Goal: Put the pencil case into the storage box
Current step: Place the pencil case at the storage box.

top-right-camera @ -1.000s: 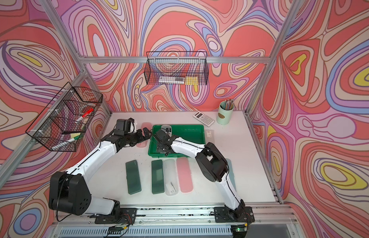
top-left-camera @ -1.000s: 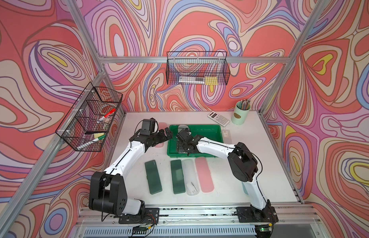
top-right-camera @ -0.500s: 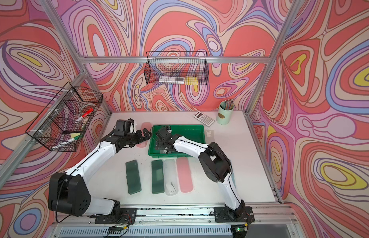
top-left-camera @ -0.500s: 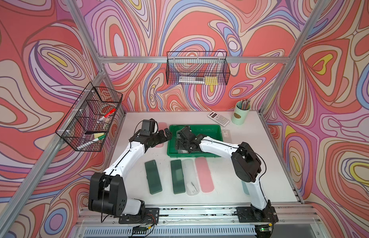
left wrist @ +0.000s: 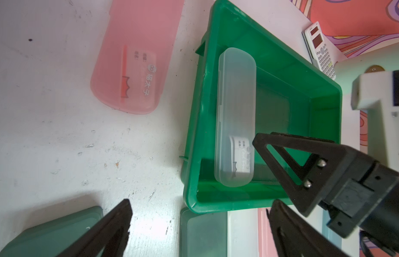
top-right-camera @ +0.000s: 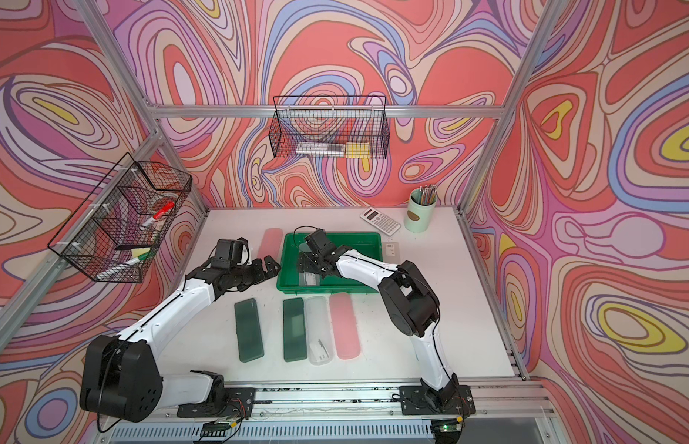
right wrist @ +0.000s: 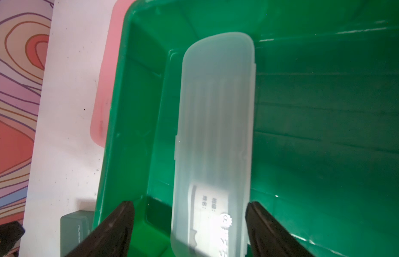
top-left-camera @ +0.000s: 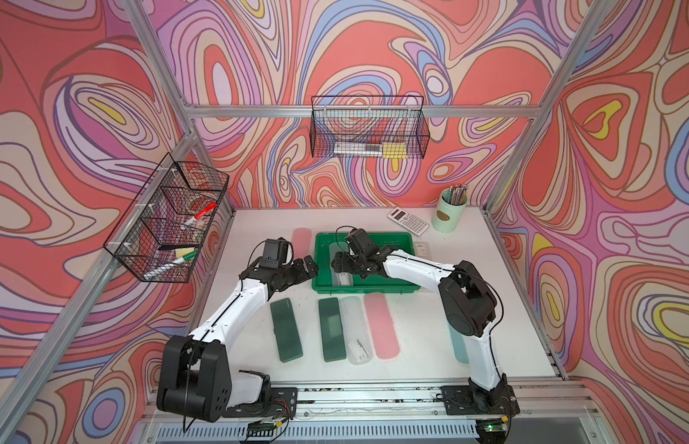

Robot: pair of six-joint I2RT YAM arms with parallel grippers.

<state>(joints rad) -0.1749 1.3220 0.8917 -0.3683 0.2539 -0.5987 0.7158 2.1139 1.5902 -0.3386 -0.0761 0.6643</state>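
Observation:
The storage box (top-left-camera: 393,291) (top-right-camera: 346,289) (left wrist: 316,93) (right wrist: 327,111) is a bright green tray at the table's middle. A frosted clear pencil case (top-left-camera: 343,280) (top-right-camera: 308,280) (left wrist: 235,115) (right wrist: 216,133) lies flat inside it, along its left wall. My right gripper (top-left-camera: 345,263) (top-right-camera: 310,263) (right wrist: 189,204) hangs open over that case's near end, one jaw on each side, the left jaw clearly apart from it. My left gripper (top-left-camera: 310,265) (top-right-camera: 270,267) (left wrist: 200,201) is open and holds nothing, just outside the box's front left corner.
A pink case (top-left-camera: 301,240) (left wrist: 131,57) lies left of the box. In front of the box lie two dark green cases (top-left-camera: 286,330) (top-left-camera: 332,328), a clear one (top-left-camera: 356,330) and a pink one (top-left-camera: 381,325). A calculator (top-left-camera: 408,221) and pencil cup (top-left-camera: 448,211) stand back right. Wire baskets (top-left-camera: 170,223) (top-left-camera: 368,132) hang on the walls.
My right gripper has stayed over the left part of the box, shifting only slightly. The left arm has moved a little lower and toward the front.

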